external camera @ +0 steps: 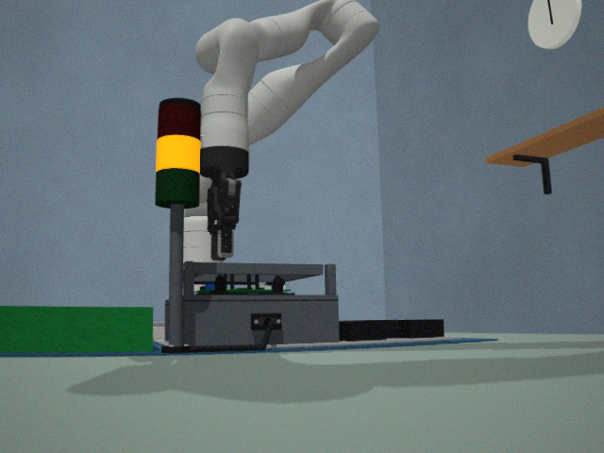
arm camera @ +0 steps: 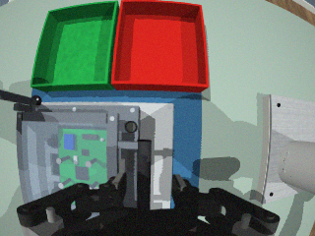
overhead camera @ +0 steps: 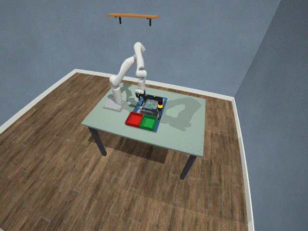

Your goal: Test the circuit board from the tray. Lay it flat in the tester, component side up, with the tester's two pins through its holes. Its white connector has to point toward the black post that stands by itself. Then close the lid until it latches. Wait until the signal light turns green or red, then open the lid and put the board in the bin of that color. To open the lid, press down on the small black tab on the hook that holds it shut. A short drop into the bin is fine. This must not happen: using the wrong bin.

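The grey tester (overhead camera: 149,110) (external camera: 293,316) (arm camera: 35,157) stands on the blue mat with its lid (external camera: 253,269) down and flat. The green circuit board (overhead camera: 149,104) (external camera: 243,291) (arm camera: 82,153) lies flat inside, under the lid. The signal light (overhead camera: 160,105) (external camera: 177,152) beside the tester glows amber; its red and green bands are dark. My gripper (overhead camera: 139,95) (external camera: 222,253) (arm camera: 149,183) is half open and empty. It hangs just above the tester's edge on the robot-base side, over a dark latch piece (arm camera: 132,153).
The green bin (overhead camera: 148,122) (external camera: 73,328) (arm camera: 75,46) and the red bin (overhead camera: 134,118) (arm camera: 160,42) sit side by side in front of the tester. A low black tray (external camera: 390,328) lies behind it. The arm's base (overhead camera: 114,104) (arm camera: 289,151) stands to one side.
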